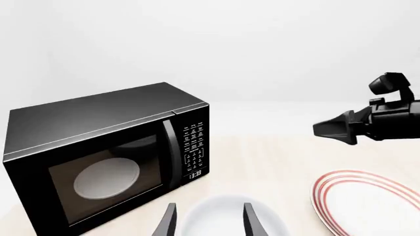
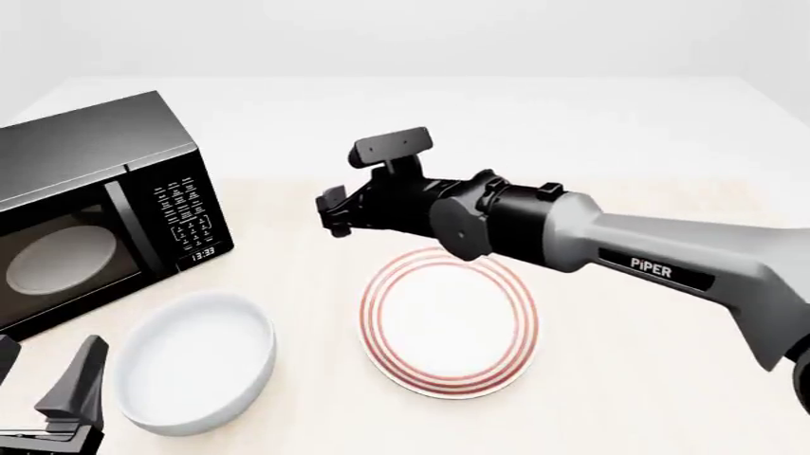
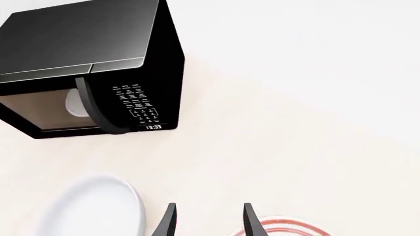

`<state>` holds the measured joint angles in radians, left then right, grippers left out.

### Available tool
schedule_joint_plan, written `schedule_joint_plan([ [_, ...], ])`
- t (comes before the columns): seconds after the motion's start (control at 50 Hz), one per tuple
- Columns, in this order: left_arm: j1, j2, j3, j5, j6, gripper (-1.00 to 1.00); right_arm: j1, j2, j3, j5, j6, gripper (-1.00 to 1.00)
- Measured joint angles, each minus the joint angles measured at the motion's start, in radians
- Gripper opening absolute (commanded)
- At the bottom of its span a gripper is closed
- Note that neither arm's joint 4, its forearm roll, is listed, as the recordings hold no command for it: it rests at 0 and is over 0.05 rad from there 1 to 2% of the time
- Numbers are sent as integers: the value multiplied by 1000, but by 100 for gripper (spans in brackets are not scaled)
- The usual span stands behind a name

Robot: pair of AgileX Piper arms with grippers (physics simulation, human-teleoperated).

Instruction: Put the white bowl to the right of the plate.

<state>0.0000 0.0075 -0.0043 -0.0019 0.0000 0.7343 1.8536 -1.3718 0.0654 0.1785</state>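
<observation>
A black box-shaped microwave oven (image 1: 105, 157) with a glass door, a curved handle and a keypad is seen standing on the pale wooden table (image 1: 262, 162); a round white turntable is visible through its door, and 13:33 is shown on its display. The left tool (image 1: 208, 223) is seen with its two dark fingers (image 1: 167, 223) spread apart, a plain glossy white round bowl (image 1: 226, 216) lying between and beyond them. A flat round white plate with red rings (image 1: 367, 204) is seen beside the bowl, apart from it. Above the plate, the dark right tool (image 1: 335, 129) is held over the table.
</observation>
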Motion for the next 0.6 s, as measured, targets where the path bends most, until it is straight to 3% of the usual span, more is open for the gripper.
schedule_joint_plan([
  [0.6,0,0,0,0,0,100,143,147,-154,96,68,100],
])
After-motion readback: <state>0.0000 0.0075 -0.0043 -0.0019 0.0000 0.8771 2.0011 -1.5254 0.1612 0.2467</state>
